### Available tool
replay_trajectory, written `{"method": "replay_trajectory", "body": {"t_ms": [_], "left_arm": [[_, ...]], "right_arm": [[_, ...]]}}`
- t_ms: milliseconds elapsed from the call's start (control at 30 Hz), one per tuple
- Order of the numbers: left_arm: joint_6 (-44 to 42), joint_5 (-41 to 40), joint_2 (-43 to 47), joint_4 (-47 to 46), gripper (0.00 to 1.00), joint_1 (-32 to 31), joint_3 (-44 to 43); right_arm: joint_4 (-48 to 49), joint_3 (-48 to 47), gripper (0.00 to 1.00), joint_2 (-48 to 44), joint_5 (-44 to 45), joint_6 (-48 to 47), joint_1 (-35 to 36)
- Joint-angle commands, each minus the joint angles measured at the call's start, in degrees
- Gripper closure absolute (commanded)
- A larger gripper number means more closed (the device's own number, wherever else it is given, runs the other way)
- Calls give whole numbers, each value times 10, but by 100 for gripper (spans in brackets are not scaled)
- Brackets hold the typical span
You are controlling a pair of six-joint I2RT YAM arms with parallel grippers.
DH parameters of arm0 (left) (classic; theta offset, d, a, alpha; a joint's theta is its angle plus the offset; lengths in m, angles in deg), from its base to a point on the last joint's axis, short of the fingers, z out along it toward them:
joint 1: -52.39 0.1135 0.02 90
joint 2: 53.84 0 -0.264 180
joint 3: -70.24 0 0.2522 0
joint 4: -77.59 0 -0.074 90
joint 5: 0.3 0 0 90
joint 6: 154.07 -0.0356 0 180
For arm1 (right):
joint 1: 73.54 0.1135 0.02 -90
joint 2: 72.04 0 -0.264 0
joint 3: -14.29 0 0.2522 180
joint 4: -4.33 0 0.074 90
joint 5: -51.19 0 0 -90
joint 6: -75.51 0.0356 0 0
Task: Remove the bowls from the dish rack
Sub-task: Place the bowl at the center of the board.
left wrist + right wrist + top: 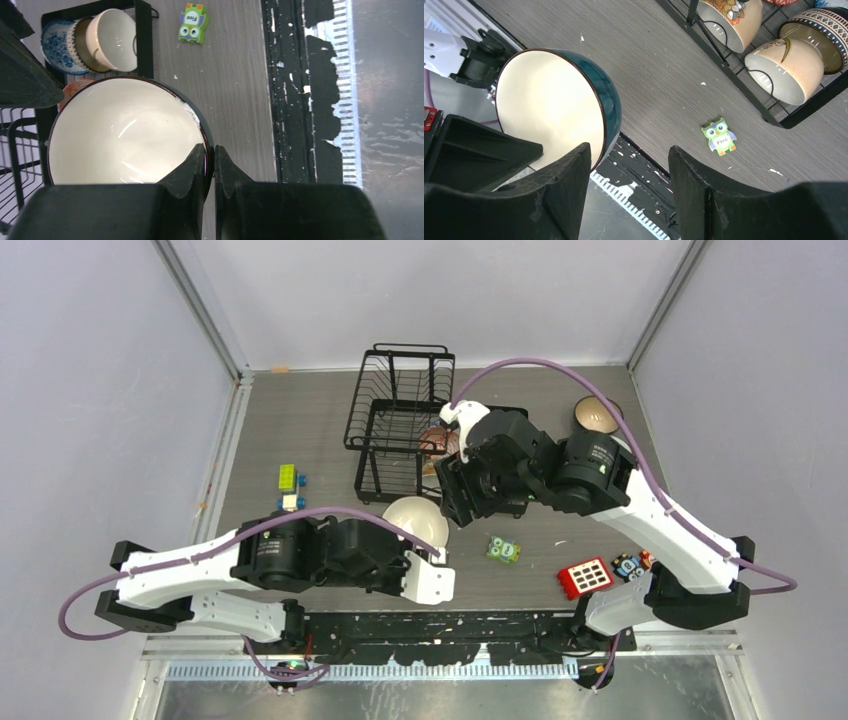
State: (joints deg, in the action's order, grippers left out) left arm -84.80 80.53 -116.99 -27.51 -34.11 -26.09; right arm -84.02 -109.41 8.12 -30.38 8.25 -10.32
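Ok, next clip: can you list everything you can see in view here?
dish rack: one, black wire, far centre of the table.
rack bowls: at least four; cream, brown-banded, blue-patterned, reddish; on edge in the rack's lower tray.
teal bowl: one, teal outside and cream inside; in front of the rack.
brown bowl: one, dark with a pale inside; far right.
owl card: one, green; centre.
toy blocks: two, yellow-green and blue-white; left of the rack.
red block: one, with white squares; near right.
small toys: count unclear; beside the red block.
left tool: shut on the teal bowl's rim.
right tool: open, empty, beside the rack.
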Motion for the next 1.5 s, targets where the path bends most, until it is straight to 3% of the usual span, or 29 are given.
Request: {"method": "replay_trajectory", "body": {"t_ms": [0,167,500,1033,1300,1467], "left_arm": [[18,31,19,-35,100,-2,-5],[37,47,30,-49,100,-2,5],[49,59,37,-70,100,-2,21],[54,64,43,-78,100,-2,32],[57,67,41,-84,100,-2,38],[59,68,40,-87,100,-2,35]], "right_arm": [[0,-1,39,1,44,0,18],[5,7,44,6,46,7,40],[51,66,43,3,14,34,62],[59,82,64,34,42,34,63],[58,84,68,39,46,32,65],[57,88,78,41,49,30,71]]}}
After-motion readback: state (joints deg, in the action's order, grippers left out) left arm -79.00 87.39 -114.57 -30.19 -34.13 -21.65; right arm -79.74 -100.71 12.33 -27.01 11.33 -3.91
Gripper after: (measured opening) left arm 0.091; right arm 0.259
